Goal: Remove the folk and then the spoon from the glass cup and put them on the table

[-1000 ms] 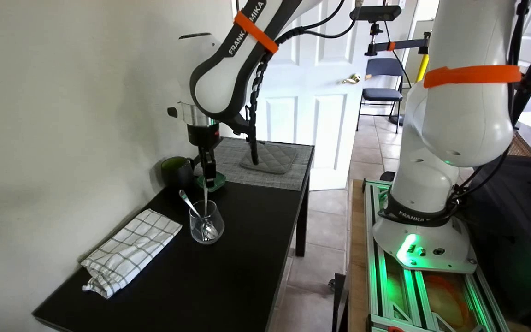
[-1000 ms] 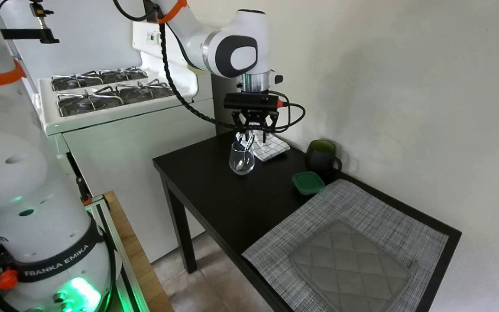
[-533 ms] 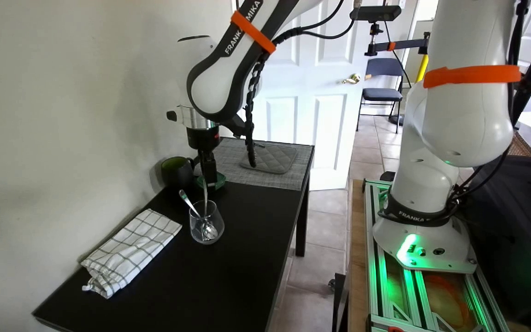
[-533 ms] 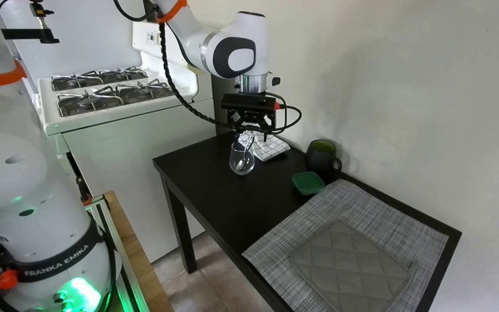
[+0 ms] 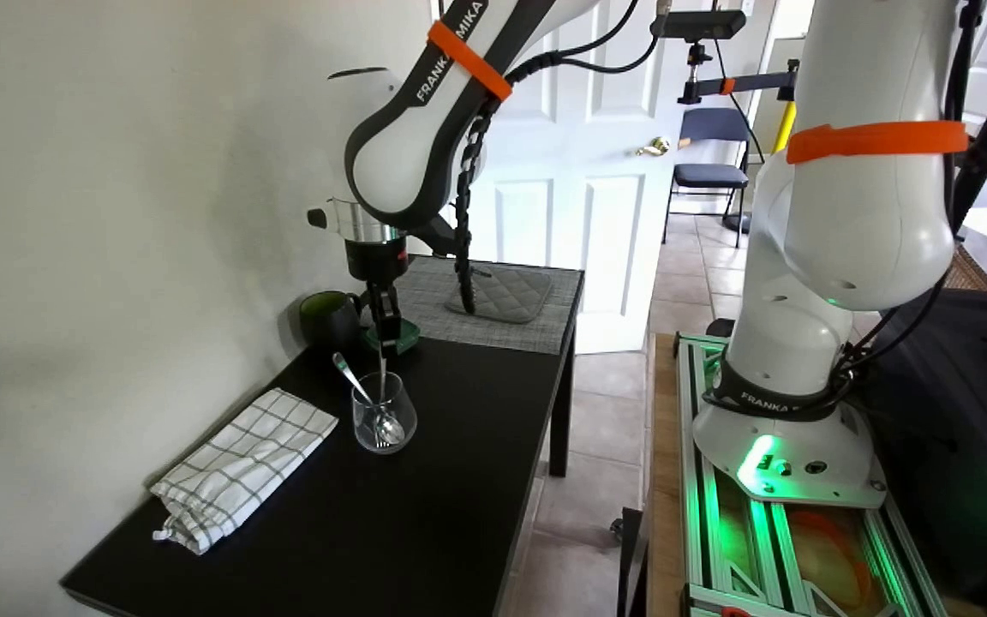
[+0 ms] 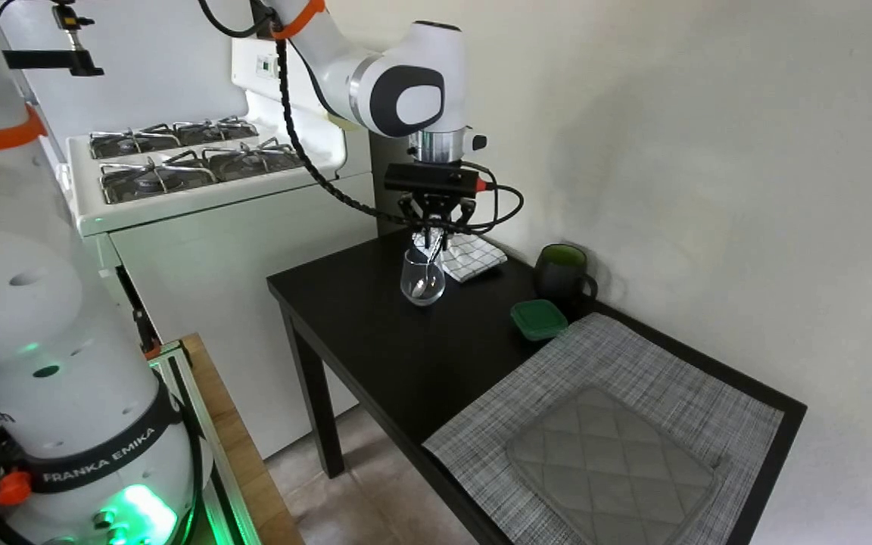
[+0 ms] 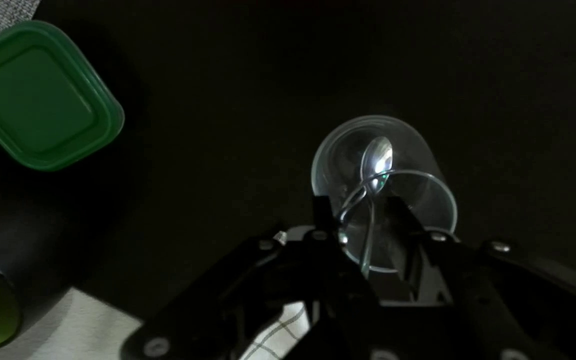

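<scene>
One fork, one spoon sit handle-up in the glass cup between long tabletop edges, likely so the gripper, gap narrow, nothing visibly clamped, can pinch either.

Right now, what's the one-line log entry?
Gripper: open, above glass; fork: in glass; spoon: in glass; cloth: on table; removed: neither

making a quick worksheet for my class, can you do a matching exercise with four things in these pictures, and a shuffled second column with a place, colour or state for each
Things:
1. glass cup
2. mug
3. checked cloth
4. quilted pad

Descriptions:
a. white with thin dark lines
b. lying on the woven mat
c. has a spoon in it
d. dark outside, green inside

Pairs: 1-c, 2-d, 3-a, 4-b
</scene>
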Robot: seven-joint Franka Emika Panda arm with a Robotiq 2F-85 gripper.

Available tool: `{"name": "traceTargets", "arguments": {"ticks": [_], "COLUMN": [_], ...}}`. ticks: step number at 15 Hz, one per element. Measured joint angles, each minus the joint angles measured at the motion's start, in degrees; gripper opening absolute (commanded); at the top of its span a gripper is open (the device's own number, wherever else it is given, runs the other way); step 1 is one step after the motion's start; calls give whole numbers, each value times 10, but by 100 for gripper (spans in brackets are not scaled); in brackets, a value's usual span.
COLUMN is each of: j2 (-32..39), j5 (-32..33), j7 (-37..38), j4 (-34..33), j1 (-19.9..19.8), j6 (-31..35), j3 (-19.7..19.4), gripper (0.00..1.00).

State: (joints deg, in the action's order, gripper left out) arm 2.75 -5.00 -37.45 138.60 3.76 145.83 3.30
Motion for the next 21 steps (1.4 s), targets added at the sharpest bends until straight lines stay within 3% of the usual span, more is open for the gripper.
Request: {"name": "traceTargets", "arguments": {"ticks": [21], "j2": [-2], "j5": [5], "j7": [12], "j4": [-11], "j1": [0], "j6": [-1], "j3": [10], "gripper": [2]}}
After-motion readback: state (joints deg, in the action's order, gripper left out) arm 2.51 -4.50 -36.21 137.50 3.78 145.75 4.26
